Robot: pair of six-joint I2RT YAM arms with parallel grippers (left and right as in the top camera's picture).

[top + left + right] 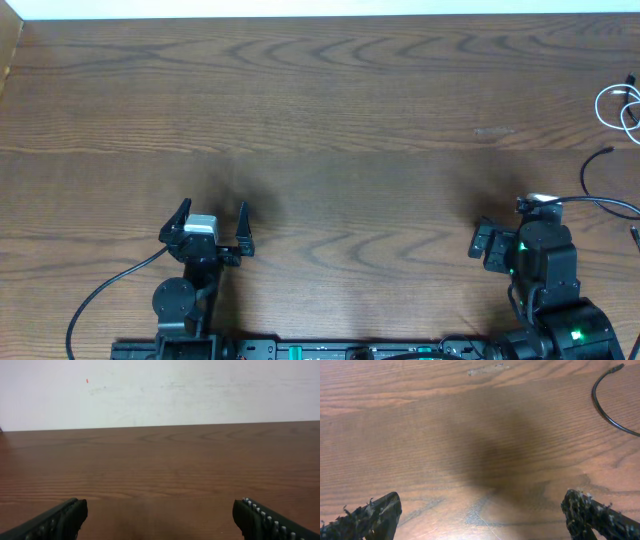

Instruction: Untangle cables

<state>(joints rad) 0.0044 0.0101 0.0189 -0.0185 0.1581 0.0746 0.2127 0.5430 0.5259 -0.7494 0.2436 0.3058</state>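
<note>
The black cable (590,167) lies on the wooden table (330,110) at the right, its plug end pointing away; in the right wrist view the black cable (600,407) curves through the upper right corner. The white cable (618,106) sits coiled in small loops at the table's right edge, partly cut off by the frame. My right gripper (510,234) (482,517) is open over bare wood, left of and nearer than the black cable. My left gripper (211,216) (160,517) is open at the near left, far from both cables, with nothing between its fingers.
A pale wall (160,390) rises behind the table's far edge. A thicker black wire (100,290) trails from the left arm toward the near edge. A small pale scuff (487,369) marks the wood ahead of the right gripper.
</note>
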